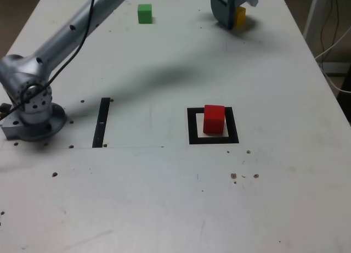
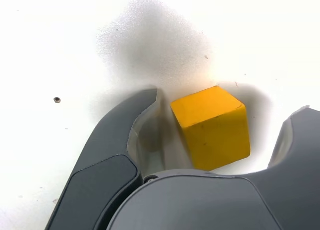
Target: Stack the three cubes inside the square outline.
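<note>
The gripper (image 2: 215, 135) straddles the yellow cube (image 2: 212, 127) (jaws spread, gaps visible either side, nothing grasped), red cube (image 1: 214, 119) inside the square outline (image 1: 193, 127)

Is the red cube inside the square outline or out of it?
Inside: the red cube sits on the square outline's pale centre.

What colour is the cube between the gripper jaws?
Yellow cube, clearest in the wrist view.
</note>
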`<act>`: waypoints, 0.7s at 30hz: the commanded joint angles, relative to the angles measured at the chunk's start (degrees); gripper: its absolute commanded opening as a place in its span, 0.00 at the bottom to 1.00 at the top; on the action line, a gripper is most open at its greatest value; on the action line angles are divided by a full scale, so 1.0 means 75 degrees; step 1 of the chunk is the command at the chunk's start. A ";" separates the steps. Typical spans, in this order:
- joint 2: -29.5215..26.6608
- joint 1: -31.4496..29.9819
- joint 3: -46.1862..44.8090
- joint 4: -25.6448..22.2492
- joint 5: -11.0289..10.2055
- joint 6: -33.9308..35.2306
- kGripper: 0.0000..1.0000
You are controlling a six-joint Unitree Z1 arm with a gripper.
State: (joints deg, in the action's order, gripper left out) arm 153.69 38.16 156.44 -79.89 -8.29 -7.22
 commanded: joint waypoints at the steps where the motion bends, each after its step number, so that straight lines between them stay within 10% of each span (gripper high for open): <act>1: 0.0086 -0.0025 0.0130 0.0083 -0.0007 -0.0012 0.45; 21: 0.0049 -0.0014 0.0077 0.0223 0.0057 -0.0091 0.28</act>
State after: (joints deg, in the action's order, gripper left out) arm 153.78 38.01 156.48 -78.21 -8.00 -7.64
